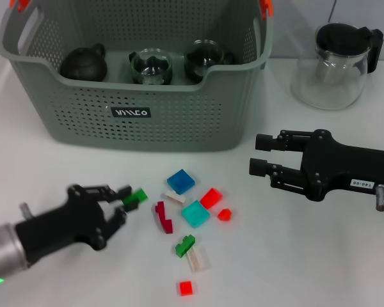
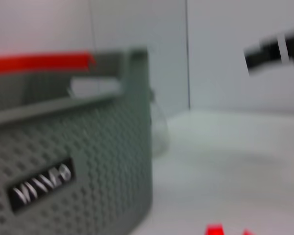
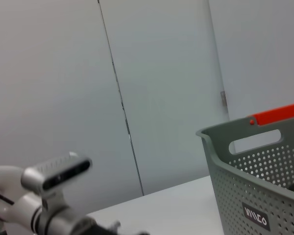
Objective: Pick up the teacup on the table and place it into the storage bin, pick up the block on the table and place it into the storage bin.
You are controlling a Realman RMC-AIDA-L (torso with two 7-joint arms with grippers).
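Head view showed the block step in hand: a green block (image 1: 138, 196) was pinched in the left end effector (image 1: 123, 203) above the tabletop (image 1: 294, 256), to be lifted next into the storage bin (image 1: 141, 109), while the right end effector (image 1: 261, 155) was held open nearby.

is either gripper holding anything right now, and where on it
The left gripper pinches a small green block by one end, just above the table. The right gripper is open and empty, hovering right of the block pile.
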